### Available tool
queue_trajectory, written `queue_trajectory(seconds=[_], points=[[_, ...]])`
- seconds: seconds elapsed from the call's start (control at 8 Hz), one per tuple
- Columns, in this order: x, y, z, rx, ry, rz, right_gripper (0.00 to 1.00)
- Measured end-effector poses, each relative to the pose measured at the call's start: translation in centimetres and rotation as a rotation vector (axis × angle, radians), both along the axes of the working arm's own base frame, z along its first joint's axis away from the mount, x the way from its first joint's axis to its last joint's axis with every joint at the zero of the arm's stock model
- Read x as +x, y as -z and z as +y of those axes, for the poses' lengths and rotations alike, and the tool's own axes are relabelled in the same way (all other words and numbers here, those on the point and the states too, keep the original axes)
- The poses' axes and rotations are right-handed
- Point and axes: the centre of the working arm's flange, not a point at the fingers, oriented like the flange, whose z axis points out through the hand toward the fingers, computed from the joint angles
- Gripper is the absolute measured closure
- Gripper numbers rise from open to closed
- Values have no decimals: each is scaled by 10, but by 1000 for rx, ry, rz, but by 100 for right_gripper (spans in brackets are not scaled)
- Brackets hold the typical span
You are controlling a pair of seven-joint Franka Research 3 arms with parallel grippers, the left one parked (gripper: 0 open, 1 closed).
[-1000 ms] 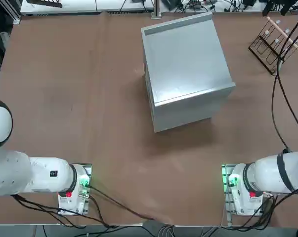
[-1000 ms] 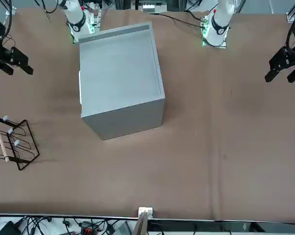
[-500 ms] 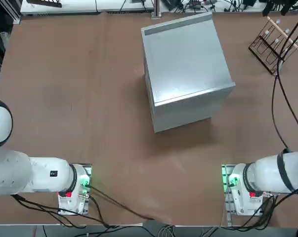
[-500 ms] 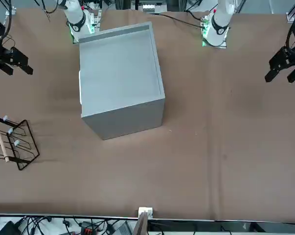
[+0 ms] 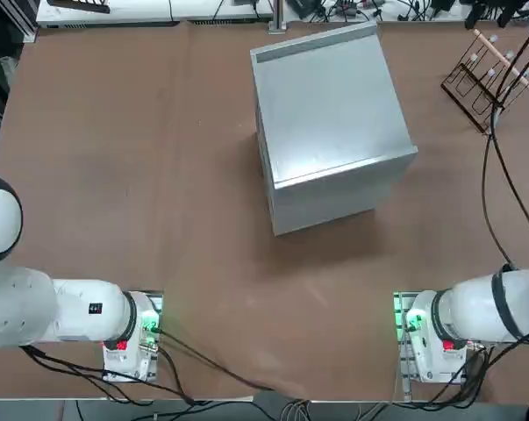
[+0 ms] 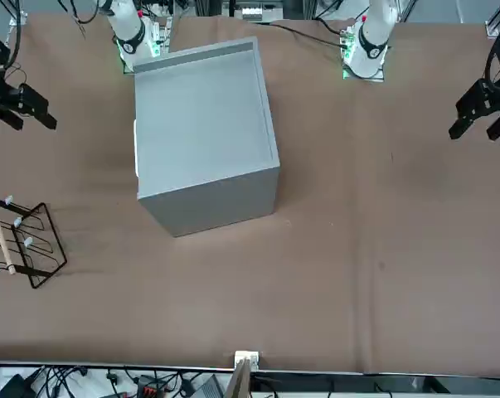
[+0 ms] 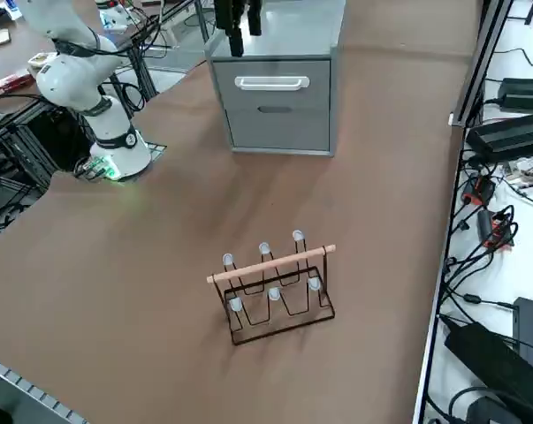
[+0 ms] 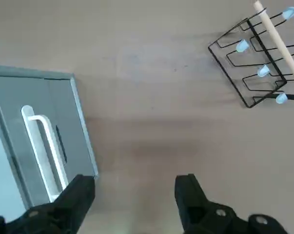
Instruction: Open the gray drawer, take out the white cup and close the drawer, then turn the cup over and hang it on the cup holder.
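Observation:
The gray drawer [image 7: 279, 84] sits shut in the boxy gray cabinet [image 5: 330, 105], its white bar handle [image 8: 43, 146] facing the cup holder. The cup holder [image 7: 275, 287], a dark wire rack with a pale wooden rod and pegs, stands on the table off the drawer side, also seen as the cup holder [image 5: 483, 74] [image 6: 21, 240] [image 8: 259, 63]. My right gripper [image 6: 32, 123] [image 7: 242, 35] [image 8: 137, 195] hangs high above the table between cabinet and rack, open, with nothing between its fingers. The white cup is hidden.
Brown table surface [image 5: 159, 175] spreads wide around the cabinet. Cables and power units [image 7: 513, 132] lie beyond the table's edge past the rack. The arm bases [image 5: 422, 338] stand at the near edge.
The right gripper has drifted very slightly in the front view. Cabinet, drawer and rack stand as before.

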Motion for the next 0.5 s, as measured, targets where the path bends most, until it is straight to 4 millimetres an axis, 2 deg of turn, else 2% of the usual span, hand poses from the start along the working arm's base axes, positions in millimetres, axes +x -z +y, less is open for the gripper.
queue_trajectory(seconds=[0.38,0.5], points=[[9,11,6,114,16,6,0],[12,16,3,123,26,-1,0]])
